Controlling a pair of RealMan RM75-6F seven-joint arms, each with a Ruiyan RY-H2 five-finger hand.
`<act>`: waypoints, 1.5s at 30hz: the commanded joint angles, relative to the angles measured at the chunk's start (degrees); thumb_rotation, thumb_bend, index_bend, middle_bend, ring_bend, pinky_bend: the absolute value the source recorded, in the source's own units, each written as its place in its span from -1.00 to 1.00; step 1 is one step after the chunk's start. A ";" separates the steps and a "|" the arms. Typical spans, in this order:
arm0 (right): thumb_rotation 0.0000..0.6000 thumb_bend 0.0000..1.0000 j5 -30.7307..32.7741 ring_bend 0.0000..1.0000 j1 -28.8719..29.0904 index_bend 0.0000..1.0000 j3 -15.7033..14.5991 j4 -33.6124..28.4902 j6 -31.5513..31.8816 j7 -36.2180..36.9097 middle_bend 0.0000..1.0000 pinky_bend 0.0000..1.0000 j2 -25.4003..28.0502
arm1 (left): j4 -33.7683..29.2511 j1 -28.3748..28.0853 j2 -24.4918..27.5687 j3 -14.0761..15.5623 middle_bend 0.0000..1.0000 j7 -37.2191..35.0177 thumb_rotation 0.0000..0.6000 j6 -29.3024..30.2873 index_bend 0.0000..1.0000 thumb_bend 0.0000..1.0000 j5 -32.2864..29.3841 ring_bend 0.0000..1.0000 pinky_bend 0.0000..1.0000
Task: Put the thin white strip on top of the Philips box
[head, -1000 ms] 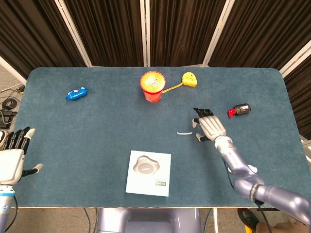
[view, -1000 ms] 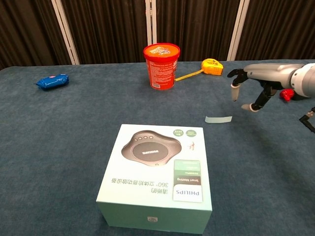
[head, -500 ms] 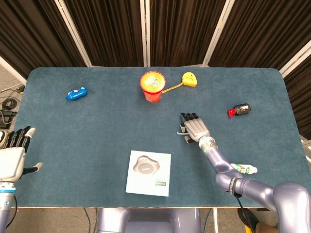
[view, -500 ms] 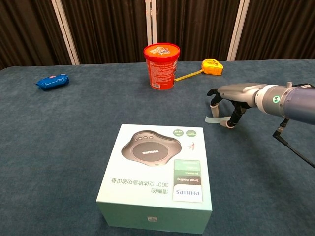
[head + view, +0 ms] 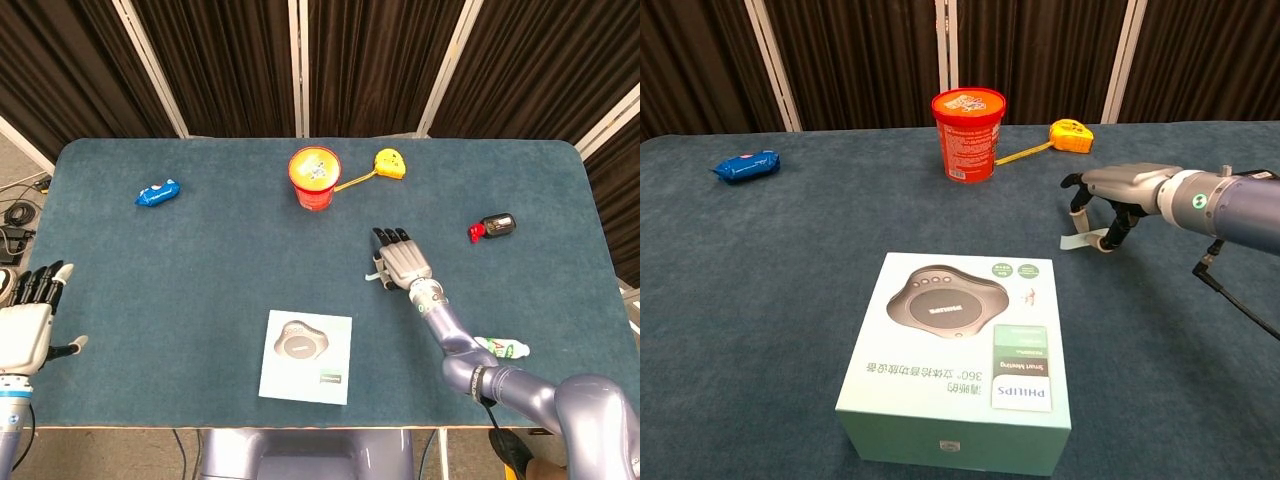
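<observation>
The thin white strip (image 5: 1074,237) is tilted with one end off the cloth, right of the table's middle; in the head view only a sliver of the strip (image 5: 377,274) shows beside the fingers. My right hand (image 5: 1108,204) arches over it and pinches it between thumb and fingertips (image 5: 401,262). The pale green Philips box (image 5: 960,350) stands near the front edge, to the left of and nearer than that hand (image 5: 306,357). My left hand (image 5: 25,322) hangs at the table's front-left corner, fingers apart, holding nothing.
A red tub (image 5: 314,178) and a yellow tape measure (image 5: 390,163) with its tape pulled out sit at the back centre. At the back left lies a blue packet (image 5: 157,193). A red-and-black object (image 5: 492,227) and a small tube (image 5: 500,348) lie on the right.
My right hand swept left from beside the strip to over it and closed its fingers. The strip, flat a second ago, now stands tilted in the fingers. The left hand stayed still.
</observation>
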 commanded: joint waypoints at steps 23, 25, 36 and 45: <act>1.00 -0.09 -30.76 -1.00 0.04 0.39 -4.47 -33.66 14.54 2.25 -0.97 -1.00 18.52 | -0.90 -0.50 0.15 1.48 -1.00 -0.79 1.00 -0.77 -1.00 -1.00 1.72 -1.00 -1.00; 1.00 -0.09 -31.39 -1.00 0.75 0.38 -4.26 -34.63 14.19 1.83 -0.97 -1.00 17.93 | -0.82 -0.57 0.15 1.47 -1.00 -1.02 1.00 -0.81 -1.00 -1.00 1.82 -1.00 -1.00; 1.00 -0.09 -30.04 -1.00 1.72 0.39 -4.27 -32.86 14.01 -10.27 -0.96 -1.00 10.01 | -0.82 -0.73 0.30 1.54 -1.00 -1.48 1.00 -1.02 -1.00 -1.00 1.62 -1.00 -1.00; 1.00 -0.17 -32.36 -1.00 -1.02 -0.36 -7.75 -35.38 16.73 -14.52 -0.99 -1.00 11.51 | -1.18 -0.94 0.22 1.75 -1.00 -1.14 1.00 -1.19 -1.00 -1.00 1.68 -1.00 -1.00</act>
